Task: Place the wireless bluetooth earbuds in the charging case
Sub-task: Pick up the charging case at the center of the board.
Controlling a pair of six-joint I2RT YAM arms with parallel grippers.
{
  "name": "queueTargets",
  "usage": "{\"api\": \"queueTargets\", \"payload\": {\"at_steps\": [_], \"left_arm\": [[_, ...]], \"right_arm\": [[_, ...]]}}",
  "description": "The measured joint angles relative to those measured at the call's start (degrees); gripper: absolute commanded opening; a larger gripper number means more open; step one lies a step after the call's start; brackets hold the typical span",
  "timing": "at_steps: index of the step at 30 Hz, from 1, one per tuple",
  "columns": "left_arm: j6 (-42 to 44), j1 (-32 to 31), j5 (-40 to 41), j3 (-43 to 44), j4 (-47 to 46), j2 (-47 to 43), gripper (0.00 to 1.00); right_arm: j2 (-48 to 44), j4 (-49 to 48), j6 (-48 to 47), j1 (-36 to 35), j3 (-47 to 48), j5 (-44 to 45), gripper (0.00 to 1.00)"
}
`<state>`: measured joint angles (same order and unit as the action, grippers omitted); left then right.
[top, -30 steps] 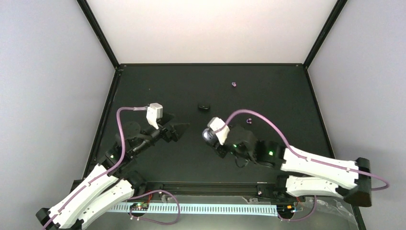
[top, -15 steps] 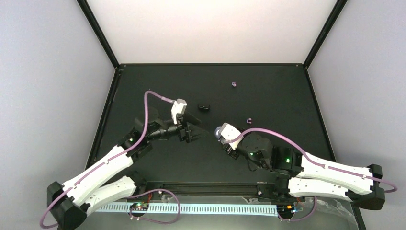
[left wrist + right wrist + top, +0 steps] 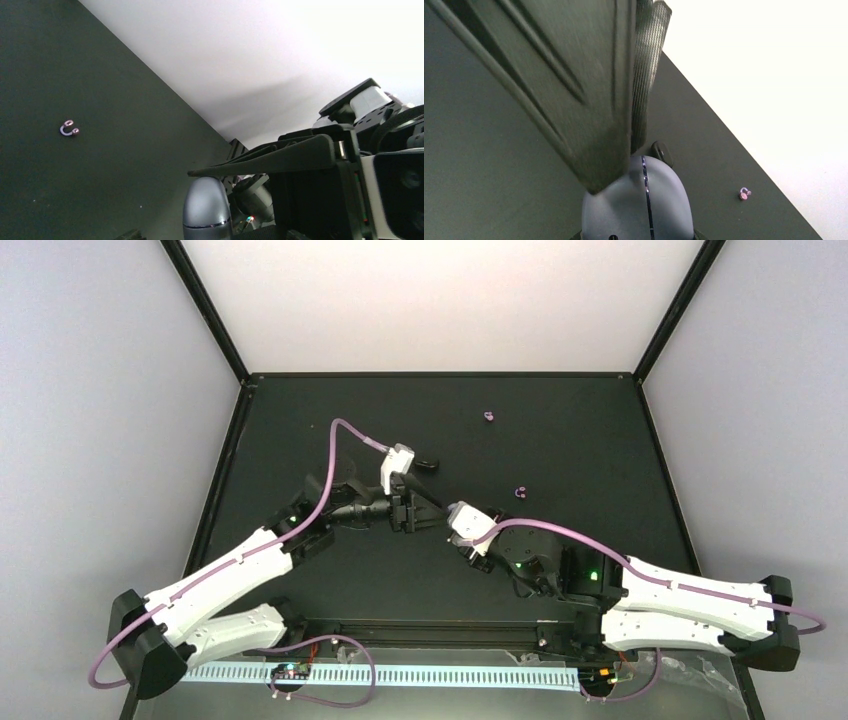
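Since a second ago the left gripper (image 3: 430, 517) has swung in from well to the left of the charging case (image 3: 206, 212). It now stands tip to tip with the right gripper (image 3: 452, 517), which has shifted only slightly.

The case is lifted off the black table (image 3: 300, 440), clenched in the right gripper. Its lid is closed, and the seam shows as a thin line across the grey-purple shell.

In the right wrist view, one broad finger (image 3: 589, 100) of the left gripper reaches over the case from above. Whether it presses on the shell cannot be told, nor whether the left jaws are released or clamped.

The nearer earbud (image 3: 519, 491) lies on the table just right of the case and a little beyond it. The farther earbud (image 3: 488, 417) lies well beyond the case, towards the back edge. Both are apart from the case and from either gripper.

A small black piece (image 3: 428, 462) rests on the table beyond the case and slightly to its left, beside the left wrist's white camera block (image 3: 397, 468).
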<state>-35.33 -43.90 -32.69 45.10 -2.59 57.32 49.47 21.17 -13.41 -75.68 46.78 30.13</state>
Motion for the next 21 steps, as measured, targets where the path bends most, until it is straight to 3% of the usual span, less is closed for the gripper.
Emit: {"api": "queueTargets", "payload": {"at_steps": [21], "left_arm": [[-0.9, -2.4, -0.5, 1.3, 1.3, 5.3, 0.4]], "right_arm": [[3.1, -3.5, -2.9, -1.2, 1.4, 0.8, 0.38]]}}
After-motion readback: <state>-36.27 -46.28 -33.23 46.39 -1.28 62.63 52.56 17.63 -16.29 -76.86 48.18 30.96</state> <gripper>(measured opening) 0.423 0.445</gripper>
